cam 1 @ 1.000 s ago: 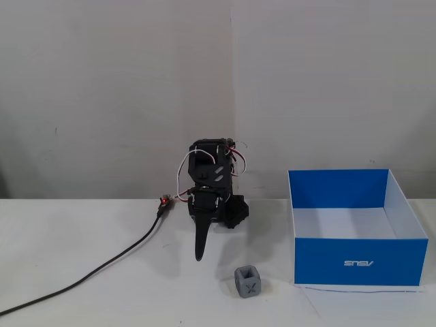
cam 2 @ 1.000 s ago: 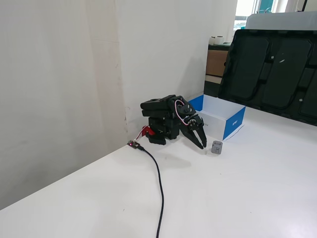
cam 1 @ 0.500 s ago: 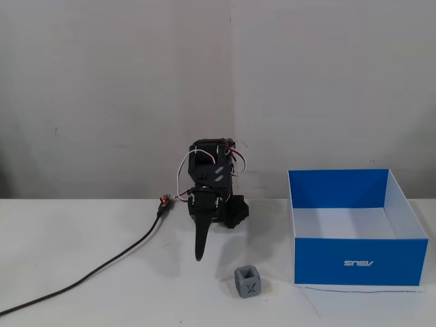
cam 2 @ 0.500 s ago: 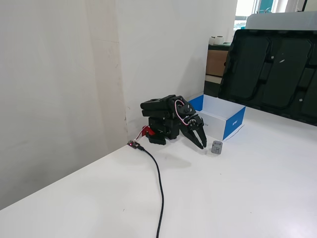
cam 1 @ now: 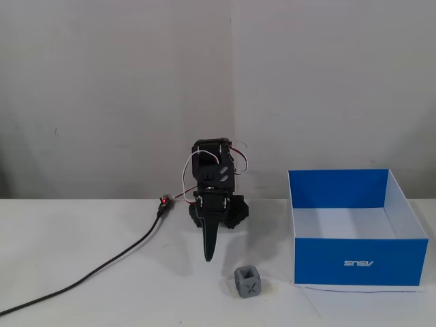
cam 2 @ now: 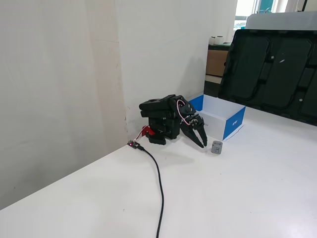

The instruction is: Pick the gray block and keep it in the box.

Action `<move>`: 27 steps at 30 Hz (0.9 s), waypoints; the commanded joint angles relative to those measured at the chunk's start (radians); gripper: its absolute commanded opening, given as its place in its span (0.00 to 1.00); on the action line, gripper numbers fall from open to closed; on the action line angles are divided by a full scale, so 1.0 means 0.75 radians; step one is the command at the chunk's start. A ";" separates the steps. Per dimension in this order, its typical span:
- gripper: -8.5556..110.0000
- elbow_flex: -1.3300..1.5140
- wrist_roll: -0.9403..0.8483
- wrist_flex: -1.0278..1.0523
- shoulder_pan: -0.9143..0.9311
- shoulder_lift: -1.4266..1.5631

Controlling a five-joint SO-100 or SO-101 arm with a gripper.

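Fixed views both showed the approach step only begun: the gray block (cam 1: 248, 282) sat on the worktop (cam 1: 102, 300), untouched, just at nine o'clock of the box (cam 1: 357, 262). The claw (cam 1: 210, 257) hung at about ten o'clock from the block, apart from it. In a fixed view its fingers (cam 2: 204, 139) were shut, holding and touching nothing. Next, I judged, it needed to swing toward four o'clock, lower and straddle the block.

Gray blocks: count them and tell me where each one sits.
1. The gray block stands on the white table, just left of the box in a fixed view, in front of the gripper and untouched. The box interior shows none, though its front wall hides part of the floor.
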 commanded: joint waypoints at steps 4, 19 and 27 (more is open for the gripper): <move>0.07 -0.145 -0.012 -0.027 -0.022 0.076; 0.07 -0.515 0.025 -0.061 -0.137 -0.387; 0.07 -0.755 0.051 0.055 -0.186 -0.779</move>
